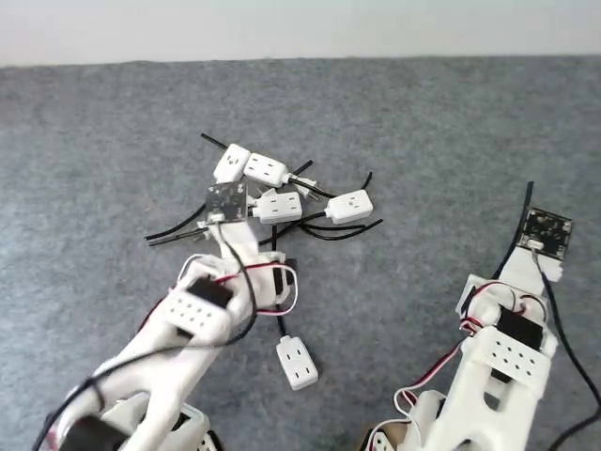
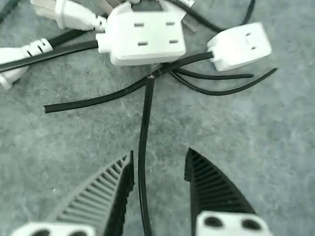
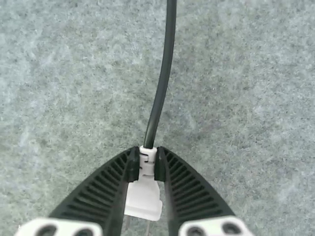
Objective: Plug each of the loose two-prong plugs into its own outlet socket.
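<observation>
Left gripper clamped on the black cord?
No, the left gripper is open, and the black cord runs through the gap unclamped.

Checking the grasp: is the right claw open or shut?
Shut: the right claw grips the white plug, fingers pressed against both its sides.

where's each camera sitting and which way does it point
High view: fixed above the table, looking down on the white sockets; both arms show, the left arm and the right arm.
Left wrist view: on the left arm's wrist, looking past the open left gripper at a black cord and the white sockets.
Right wrist view: on the right arm's wrist, looking down at the right gripper, shut on a plug.
Shared: the high and left wrist views both show the white sockets.
</observation>
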### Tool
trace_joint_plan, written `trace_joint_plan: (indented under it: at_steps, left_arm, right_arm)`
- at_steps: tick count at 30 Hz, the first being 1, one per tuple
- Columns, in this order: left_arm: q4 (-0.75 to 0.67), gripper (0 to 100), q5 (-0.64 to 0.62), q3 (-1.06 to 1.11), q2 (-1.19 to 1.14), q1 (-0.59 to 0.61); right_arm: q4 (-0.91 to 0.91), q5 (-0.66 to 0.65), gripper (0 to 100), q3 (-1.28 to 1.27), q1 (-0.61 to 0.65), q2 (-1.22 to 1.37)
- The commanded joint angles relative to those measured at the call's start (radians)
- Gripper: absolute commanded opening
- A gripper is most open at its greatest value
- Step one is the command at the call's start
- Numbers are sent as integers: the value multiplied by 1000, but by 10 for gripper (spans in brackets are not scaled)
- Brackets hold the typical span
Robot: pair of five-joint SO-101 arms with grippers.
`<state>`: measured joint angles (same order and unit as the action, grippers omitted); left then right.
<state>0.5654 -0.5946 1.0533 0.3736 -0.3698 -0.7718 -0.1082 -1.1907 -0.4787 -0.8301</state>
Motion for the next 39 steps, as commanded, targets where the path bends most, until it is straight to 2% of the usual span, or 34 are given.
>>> trace_joint_plan:
  at_steps: [1,8,13,15,20,32,35,39]
  left_arm:
    - [-34,140,-8,-107,-115,-11]
    - [-40,99,-8,-214,-267,-2]
    - [-40,9,0,-225,-275,-11]
    - [-38,14,3,-229,-275,-17]
    - [-35,13,103,-259,-275,-44]
    - [-35,17,135,-334,-275,-49]
    - [-35,72,201,-332,-275,-54]
    - [-20,224,160,-326,-275,-54]
  right_arm:
    - [24,-18,9,14,12,-24]
    - [22,-23,9,14,12,-24]
    - [22,-23,9,14,12,-24]
    - [22,-25,9,14,12,-24]
    - [22,-23,9,14,12,-24]
    - [24,-23,9,14,12,-24]
    - [24,-23,9,14,12,-24]
    - [24,-23,9,14,12,-24]
